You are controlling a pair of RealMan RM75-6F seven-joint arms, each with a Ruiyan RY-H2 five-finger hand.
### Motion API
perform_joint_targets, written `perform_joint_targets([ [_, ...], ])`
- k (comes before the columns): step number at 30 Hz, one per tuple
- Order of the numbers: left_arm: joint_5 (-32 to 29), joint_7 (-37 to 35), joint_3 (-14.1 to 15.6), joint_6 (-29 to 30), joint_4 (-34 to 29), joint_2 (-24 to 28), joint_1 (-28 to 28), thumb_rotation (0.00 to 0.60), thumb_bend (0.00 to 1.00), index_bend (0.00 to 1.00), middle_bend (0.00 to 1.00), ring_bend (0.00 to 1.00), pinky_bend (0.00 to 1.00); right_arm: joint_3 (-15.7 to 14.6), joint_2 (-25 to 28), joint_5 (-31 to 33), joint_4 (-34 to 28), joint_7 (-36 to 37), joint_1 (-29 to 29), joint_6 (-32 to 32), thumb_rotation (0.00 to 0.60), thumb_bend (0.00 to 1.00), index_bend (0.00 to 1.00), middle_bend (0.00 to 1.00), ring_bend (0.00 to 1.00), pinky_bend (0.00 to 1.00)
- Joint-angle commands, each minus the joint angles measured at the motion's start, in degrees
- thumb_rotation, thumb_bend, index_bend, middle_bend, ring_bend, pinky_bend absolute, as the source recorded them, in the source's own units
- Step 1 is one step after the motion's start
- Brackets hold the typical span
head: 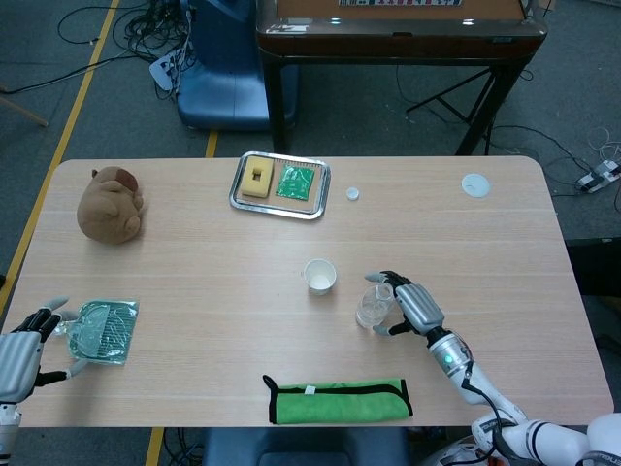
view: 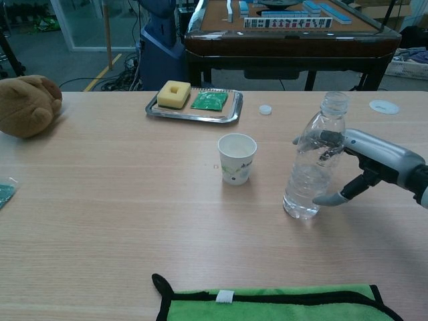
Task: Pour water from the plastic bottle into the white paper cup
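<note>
Right hand (view: 364, 167): wrapped round the plastic bottle (view: 311, 164) from its right side, fingers across the upper body and thumb low near the base — it holds the bottle; the chest view shows this grip plainly, while the head view (head: 409, 303) shows only the back of the hand beside the bottle (head: 373, 305).
Plastic bottle: uncapped, tilted a little with its neck leaning right, its base on or just above the bench (view: 100, 200) — I cannot tell which; it is to the right of the cup, apart from it.
White paper cup (view: 237, 158): upright near the bench's middle, mouth open; the head view (head: 319, 276) looks down into it.
Left hand (head: 24, 351): seen only in the head view, at the bench's near left corner, fingers spread around the edge of a clear packet with green contents (head: 102, 330); whether it grips the packet I cannot tell. The chest view catches only a sliver of that packet (view: 5, 192).
Bottle cap (view: 265, 110): small, white, lying beside the metal tray (view: 194, 115).
Tray: holds a yellow sponge (view: 174, 93) and a green packet (view: 208, 100).
Plush toy (head: 112, 204): brown, far left.
Green cloth (head: 340, 399): along the near edge.
White disc (head: 475, 184): far right.
</note>
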Motion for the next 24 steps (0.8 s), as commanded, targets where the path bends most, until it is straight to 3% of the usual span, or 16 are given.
perform_joint_targets([
  [1,-0.08,0.01,0.02,-0.1,-0.03,0.02,0.0,0.6,0.07,0.33,0.18,0.27,0.49,-0.31,-0.35,-0.12,0.55,0.97,0.29,-0.36,0.6,0.0,0.19,0.2,0.12,0.21],
  [12,-0.36,-0.27,-0.09,-0.09,-0.37,0.34,0.13,0.6,0.07,0.35,0.19,0.27,0.49,-1.06,-2.11,-0.04,2.35,3.39,1.0,-1.56,0.6,0.0,0.19,0.21,0.12,0.23],
  [24,-0.53,0.04,-0.06,-0.25,-0.62,0.45,0.18,0.6,0.07,0.36,0.19,0.27,0.49,-1.16,-2.7,0.9,2.19,4.96,0.92,-2.07,0.6,0.0,0.23,0.28,0.16,0.25],
])
